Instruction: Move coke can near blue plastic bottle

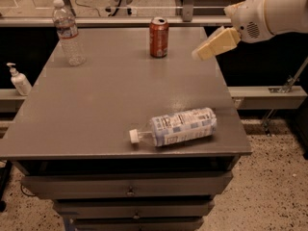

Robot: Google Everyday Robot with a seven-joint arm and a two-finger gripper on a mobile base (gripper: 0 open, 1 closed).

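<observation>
The jaws hung over the right edge of the bench. I could not tell if they were apart. The can stood left of them. The bottle lay nearer us.

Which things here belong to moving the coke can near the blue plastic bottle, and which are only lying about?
For the job: coke can, upright at the far edge; blue plastic bottle, lying on its side near the front; end effector, in the air right of the can.
Lying about: clear water bottle, far left corner; white pump bottle, on the ledge at left.
</observation>
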